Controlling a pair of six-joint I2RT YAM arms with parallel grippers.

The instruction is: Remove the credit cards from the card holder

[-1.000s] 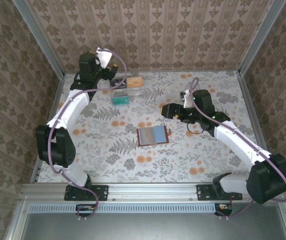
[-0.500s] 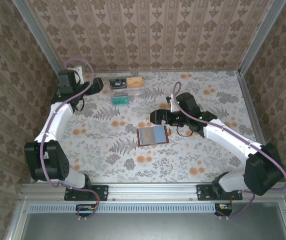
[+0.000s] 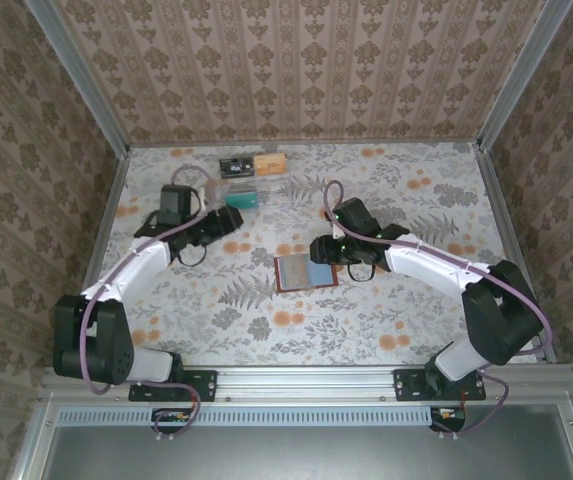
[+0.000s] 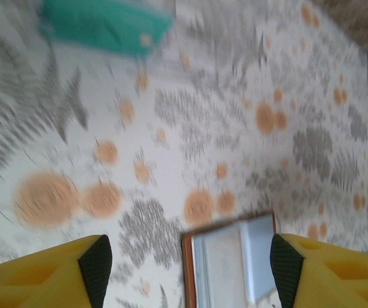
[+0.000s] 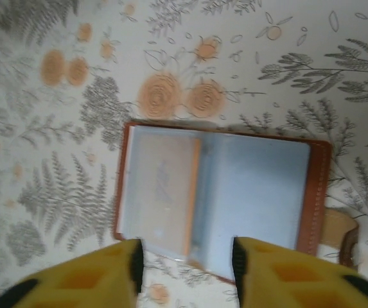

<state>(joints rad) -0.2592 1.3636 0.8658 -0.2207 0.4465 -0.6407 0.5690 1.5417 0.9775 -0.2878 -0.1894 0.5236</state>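
Tabletop (image 3: 396,300) is looking nearly sorted: black card (image 3: 231,165), tan card (image 3: 271,162), teal card (image 3: 246,197) lying far-left, card holder (image 5: 261,186) maybe hiding another, left gripper (image 4: 184,269) and right gripper (image 5: 184,269) hovering spread-jawed.

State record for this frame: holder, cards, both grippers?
card holder: open flat, centre
teal card: out, lying beyond holder
black card: out, far side
orange-tan card: out, beside black card
left gripper: open, empty, near teal card
right gripper: open, above holder's edge

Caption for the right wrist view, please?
Right claw, jaws apart, above the open card holder on the floral table.
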